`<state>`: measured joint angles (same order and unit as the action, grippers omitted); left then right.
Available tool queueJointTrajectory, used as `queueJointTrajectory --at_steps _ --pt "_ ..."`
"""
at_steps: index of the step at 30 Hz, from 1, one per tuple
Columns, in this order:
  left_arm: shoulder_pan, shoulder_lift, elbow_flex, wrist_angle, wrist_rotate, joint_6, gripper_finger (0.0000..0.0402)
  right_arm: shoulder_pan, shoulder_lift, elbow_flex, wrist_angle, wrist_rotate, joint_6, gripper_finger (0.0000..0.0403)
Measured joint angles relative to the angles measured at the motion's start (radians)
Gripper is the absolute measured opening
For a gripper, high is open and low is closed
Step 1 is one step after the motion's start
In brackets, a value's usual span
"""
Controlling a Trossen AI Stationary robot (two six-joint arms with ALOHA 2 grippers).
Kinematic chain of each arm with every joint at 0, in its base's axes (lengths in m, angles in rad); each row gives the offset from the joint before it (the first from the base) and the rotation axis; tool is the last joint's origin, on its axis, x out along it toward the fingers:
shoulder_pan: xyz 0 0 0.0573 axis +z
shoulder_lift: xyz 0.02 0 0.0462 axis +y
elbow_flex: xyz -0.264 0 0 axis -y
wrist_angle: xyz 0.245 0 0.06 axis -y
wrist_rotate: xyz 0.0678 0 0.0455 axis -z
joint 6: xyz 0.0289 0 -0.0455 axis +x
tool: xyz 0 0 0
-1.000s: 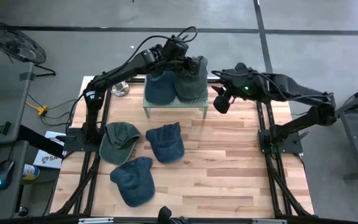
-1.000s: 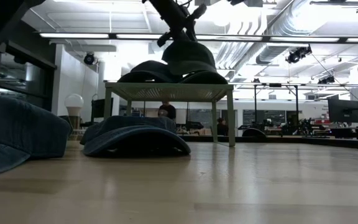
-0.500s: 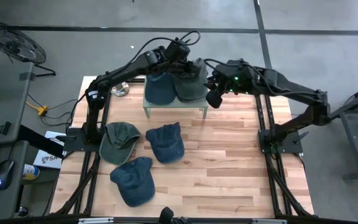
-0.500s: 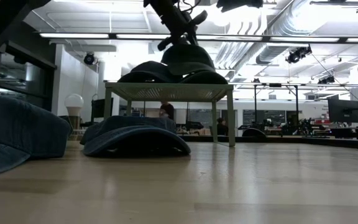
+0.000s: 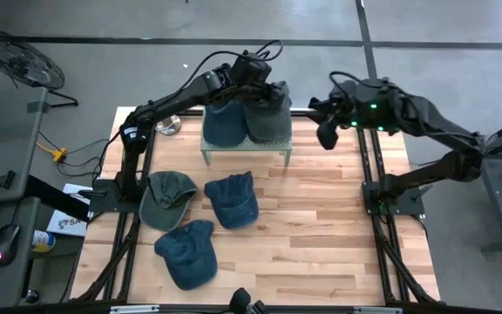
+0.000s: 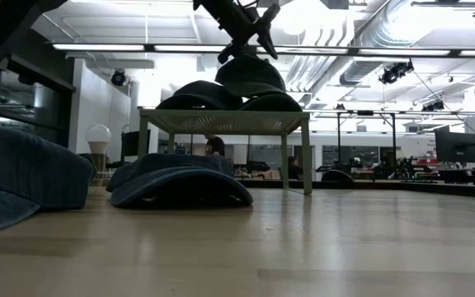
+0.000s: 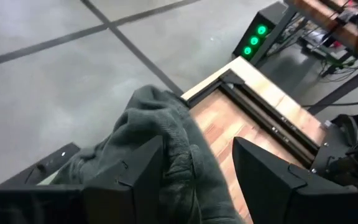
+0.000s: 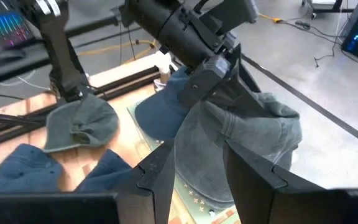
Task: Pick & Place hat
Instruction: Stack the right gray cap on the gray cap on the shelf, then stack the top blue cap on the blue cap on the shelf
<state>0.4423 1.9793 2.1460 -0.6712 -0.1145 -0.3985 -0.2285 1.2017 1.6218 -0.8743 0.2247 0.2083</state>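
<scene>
A grey-green hat (image 5: 268, 109) sits on the far part of a small green stand (image 5: 244, 148), next to a blue hat (image 5: 225, 122). My left gripper (image 5: 253, 77) reaches over the stand from the left and is opening at the grey-green hat's crown. In the low view this hat (image 6: 250, 76) is the topmost of the hats on the stand (image 6: 225, 121). My right gripper (image 5: 327, 135) hovers open just right of the stand, touching nothing. The right wrist view shows the hat (image 8: 241, 143) under the left arm's fingers. My left gripper (image 7: 197, 142) holds its two fingers apart at a bunched fold of the hat's crown (image 7: 179, 155), coming slanting down from the table's left. The hat is below the fingers, its lower part (image 8: 210, 186) over the stand; whether it rests there I cannot tell.
Three more hats lie on the table nearer to me: an olive one (image 5: 166, 196), a blue one (image 5: 232, 199) and another blue one (image 5: 188, 251). A small metal object (image 5: 167, 125) sits left of the stand. Bare wood lies to the right and near.
My right gripper swung in toward the grey-green hat on the stand, then drew back toward the table's right edge, ending farther right than a second ago. The hat stayed where it was.
</scene>
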Motion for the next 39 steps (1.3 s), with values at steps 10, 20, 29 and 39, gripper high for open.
queueJointTrajectory --at_steps 10,20,29,39 --pt "-0.005 0.0 0.0 0.051 -0.031 0.025 0.0191 0.007 -0.104 0.0 -0.069 -0.045 0.023 0.0129" --pt "-0.005 -0.001 0.0 0.096 -0.063 0.035 0.0191 0.094 -0.132 0.0 -0.087 -0.023 0.019 0.0129" --pt "-0.011 -0.013 -0.001 0.104 -0.169 0.064 0.0191 0.133 -0.129 0.0 -0.118 -0.022 0.014 0.0129" --pt "-0.019 -0.042 -0.001 0.096 -0.233 0.13 0.0191 0.156 -0.129 0.0 -0.14 -0.03 0.016 0.0129"
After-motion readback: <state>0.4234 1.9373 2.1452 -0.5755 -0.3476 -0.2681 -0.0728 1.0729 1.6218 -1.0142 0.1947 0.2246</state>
